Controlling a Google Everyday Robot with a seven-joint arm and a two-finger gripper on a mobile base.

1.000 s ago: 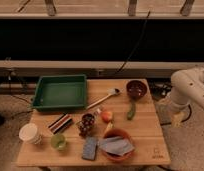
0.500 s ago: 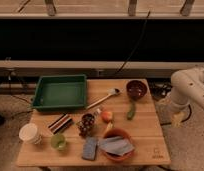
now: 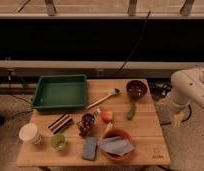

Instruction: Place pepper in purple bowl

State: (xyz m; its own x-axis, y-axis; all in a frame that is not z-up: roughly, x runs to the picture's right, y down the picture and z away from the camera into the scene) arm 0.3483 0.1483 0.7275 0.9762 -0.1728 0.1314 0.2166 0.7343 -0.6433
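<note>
In the camera view, the pepper (image 3: pixel 130 110) is lying on the wooden surface (image 3: pixel 150 135), just in front of the purple bowl (image 3: pixel 136 89) and outside it, with an orange-red fruit (image 3: pixel 107 116) sitting near its left. The white arm (image 3: pixel 190 90) is hanging beyond the surface's right edge. The gripper is hanging at the arm's end, with the jaws standing open.

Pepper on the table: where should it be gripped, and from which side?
Probably take the pepper at mid-length from above, the pincer closing across its slim width. It lies flat on the table, long axis pointing toward the purple bowl, with bare wood on both sides. The pincer is hanging open at the end of the white arm, right of the table.
</note>
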